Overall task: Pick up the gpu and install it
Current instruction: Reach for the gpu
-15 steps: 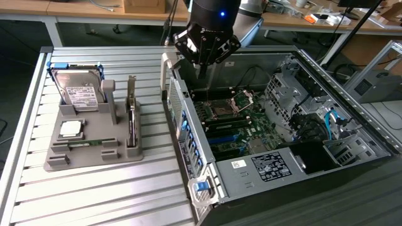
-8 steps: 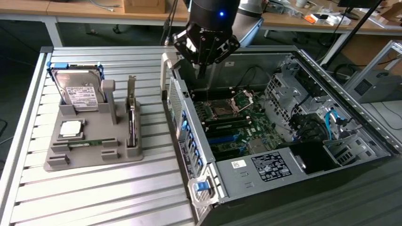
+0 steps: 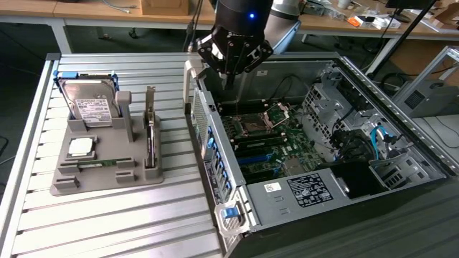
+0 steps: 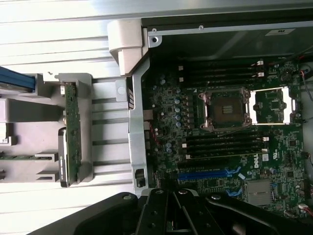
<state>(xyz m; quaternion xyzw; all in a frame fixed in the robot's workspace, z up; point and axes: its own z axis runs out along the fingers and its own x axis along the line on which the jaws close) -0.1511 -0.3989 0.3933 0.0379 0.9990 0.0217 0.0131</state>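
While the gpu (image 3: 150,141) stood on its long edge in a slot of the grey moulded holder (image 3: 97,180), its thin flat card seen edgewise and its silver metal bracket rising at one end, it was touched by nothing. The gripper (image 3: 228,81) was held well apart from it over the open computer case (image 3: 287,75), its black jointed fingers drawn together to a narrow point with nothing gripped between them. Beneath it the green motherboard (image 3: 265,145) was laid bare, and holder and case were borne on a ribbed metal table (image 3: 122,226).
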